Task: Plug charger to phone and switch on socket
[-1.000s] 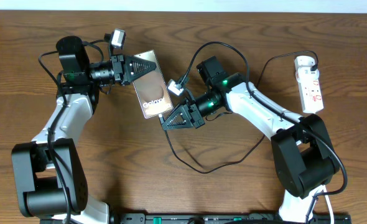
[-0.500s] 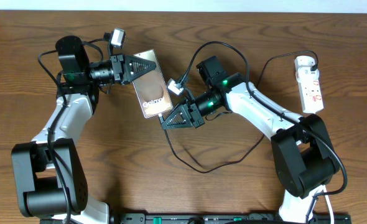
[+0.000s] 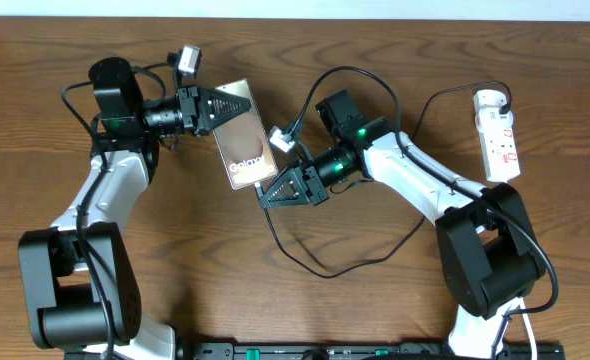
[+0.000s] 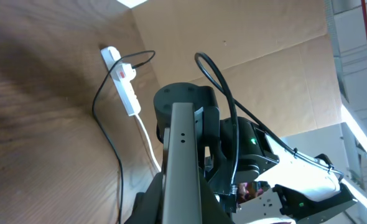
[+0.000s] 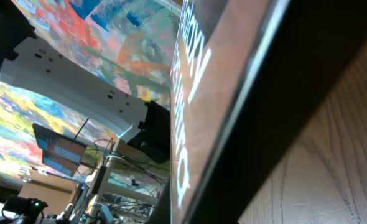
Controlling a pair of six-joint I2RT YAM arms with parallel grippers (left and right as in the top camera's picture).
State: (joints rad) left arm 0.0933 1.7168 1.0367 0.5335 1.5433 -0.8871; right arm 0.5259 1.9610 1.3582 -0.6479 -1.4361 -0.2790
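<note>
The phone has stayed in place, the left gripper clamped on its top end. The right gripper is unmoved at its lower edge, clenched on the charger; the socket lies far right.

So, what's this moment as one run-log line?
left gripper shut on glossy brown Galaxy phone | right gripper shut on thin black charger cable at phone's lower end | white power strip untouched
</note>
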